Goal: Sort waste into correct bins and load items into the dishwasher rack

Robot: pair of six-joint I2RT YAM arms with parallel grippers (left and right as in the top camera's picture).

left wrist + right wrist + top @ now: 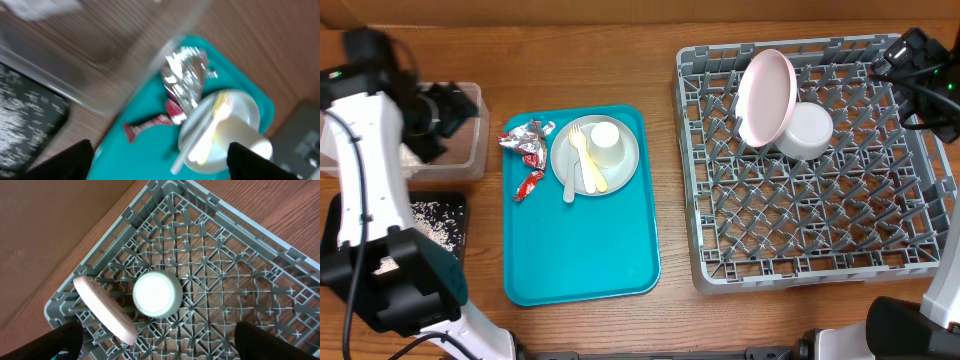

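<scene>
Motion blur smears the clear plastic rectangular tub [75, 80] in the left wrist view; overhead, the white left arm [365, 150] hides its inside.

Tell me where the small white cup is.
Overhead view, left of centre: the small white cup rests on the white plate on the teal tray, beside the pale cutlery, left of the dishwasher rack.

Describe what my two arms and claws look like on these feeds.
Both arms are white shell links with black joint housings. The left arm carries a thin black cable along its white link; the right arm trails one too. Small green lights glow on the right arm. The left claw and right claw show plain black fingers, no markings visible.
</scene>
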